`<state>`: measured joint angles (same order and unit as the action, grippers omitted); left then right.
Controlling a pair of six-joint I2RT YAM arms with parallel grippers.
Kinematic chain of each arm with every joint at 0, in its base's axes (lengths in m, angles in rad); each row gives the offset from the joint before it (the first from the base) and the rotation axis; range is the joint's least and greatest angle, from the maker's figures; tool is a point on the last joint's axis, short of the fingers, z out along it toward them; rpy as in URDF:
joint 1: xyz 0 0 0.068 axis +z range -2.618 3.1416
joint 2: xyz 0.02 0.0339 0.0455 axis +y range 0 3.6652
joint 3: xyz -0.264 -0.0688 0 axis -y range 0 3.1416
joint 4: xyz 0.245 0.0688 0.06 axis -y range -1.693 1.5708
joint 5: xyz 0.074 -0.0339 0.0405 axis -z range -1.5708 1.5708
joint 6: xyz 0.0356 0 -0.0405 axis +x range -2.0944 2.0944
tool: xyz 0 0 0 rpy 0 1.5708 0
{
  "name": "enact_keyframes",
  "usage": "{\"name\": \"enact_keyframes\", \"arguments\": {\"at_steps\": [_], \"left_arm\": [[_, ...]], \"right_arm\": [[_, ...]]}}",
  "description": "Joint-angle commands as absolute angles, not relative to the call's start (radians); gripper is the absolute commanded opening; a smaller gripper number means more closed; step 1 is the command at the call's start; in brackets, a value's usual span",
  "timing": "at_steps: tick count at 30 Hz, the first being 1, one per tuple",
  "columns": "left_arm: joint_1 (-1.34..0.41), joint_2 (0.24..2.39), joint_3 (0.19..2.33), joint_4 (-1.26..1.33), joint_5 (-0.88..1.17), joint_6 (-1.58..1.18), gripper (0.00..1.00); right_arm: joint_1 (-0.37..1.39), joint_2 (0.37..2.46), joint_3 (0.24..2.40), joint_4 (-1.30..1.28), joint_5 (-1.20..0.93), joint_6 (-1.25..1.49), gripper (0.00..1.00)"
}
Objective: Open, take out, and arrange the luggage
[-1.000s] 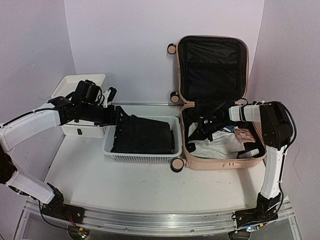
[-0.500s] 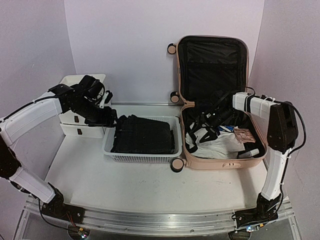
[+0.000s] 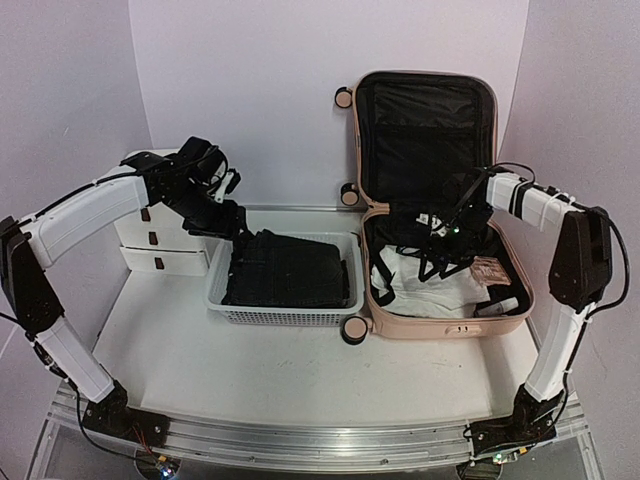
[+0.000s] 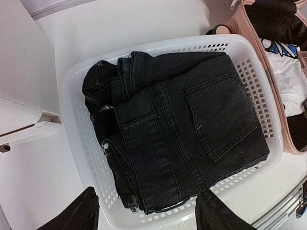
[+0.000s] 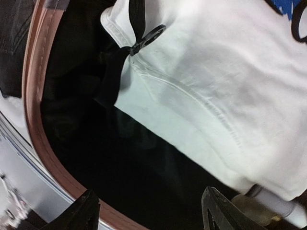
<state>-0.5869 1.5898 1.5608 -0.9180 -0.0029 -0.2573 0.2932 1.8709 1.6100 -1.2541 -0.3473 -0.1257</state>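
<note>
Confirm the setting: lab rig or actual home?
Likely a lab test cell: plain purple backdrop walls, arms bolted to an aluminium rail, and staged props, the open pink luggage beside a white basket of black jeans.

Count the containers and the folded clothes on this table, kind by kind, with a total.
Pink suitcase: 1
White basket: 1
White drawer unit: 1
Black jeans: 1
White shirt: 1
Total: 5

Three-sided enclosure of plain pale lilac panels: back wall [image 3: 260, 90], left wall [image 3: 60, 100] and right wall [image 3: 590, 90]. A white surface [image 3: 280, 370] spans the space between them, evenly lit, with only soft shadows. A white drawer unit [image 3: 140, 258] stands at its left side by the left wall. An aluminium rail [image 3: 300, 440] runs along the near edge.
</note>
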Motion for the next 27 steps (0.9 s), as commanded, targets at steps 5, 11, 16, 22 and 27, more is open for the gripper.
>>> {"name": "enact_keyframes", "arguments": {"at_steps": [5, 11, 16, 22, 27], "left_arm": [[-0.565, 1.615, 1.637, -0.947, 0.054, -0.257, 0.69], [-0.537, 1.642, 1.686, -1.008, 0.090, -0.244, 0.69], [-0.524, 1.653, 1.697, -1.033, 0.090, -0.254, 0.69], [-0.512, 1.669, 1.711, -1.055, 0.099, -0.262, 0.68], [-0.506, 1.688, 1.746, -1.091, 0.104, -0.258, 0.67]], "right_arm": [[0.257, 1.917, 1.644, -1.142, -0.446, -0.652, 0.76], [0.269, 1.982, 1.627, -1.049, -0.587, -0.807, 0.79], [0.285, 2.032, 1.620, -1.032, -0.602, -0.878, 0.80], [0.308, 2.074, 1.605, -1.023, -0.632, -0.985, 0.75], [0.336, 2.109, 1.597, -0.989, -0.582, -1.005, 0.74]]}}
